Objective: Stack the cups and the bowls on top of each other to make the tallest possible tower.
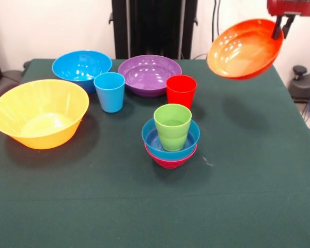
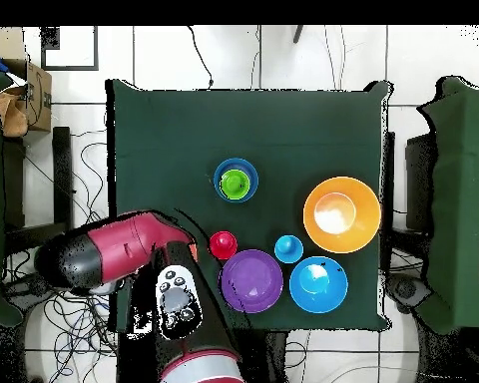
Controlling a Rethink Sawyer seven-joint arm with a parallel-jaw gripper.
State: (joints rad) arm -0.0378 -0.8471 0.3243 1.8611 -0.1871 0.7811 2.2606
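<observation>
Gripping tilted red-orange bowl (image 1: 244, 49), gripper (image 1: 282, 28) aloft

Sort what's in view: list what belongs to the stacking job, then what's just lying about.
Job:
pincer holding the red-orange bowl
tower: green cup, small blue bowl, magenta bowl
yellow-orange bowl
large blue bowl
purple bowl
light blue cup
red cup

Lying about:
cardboard box
floor cables

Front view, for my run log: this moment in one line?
hand: shut on red-orange bowl, lifted | tower: three pieces | yellow-orange bowl: unstacked
</observation>
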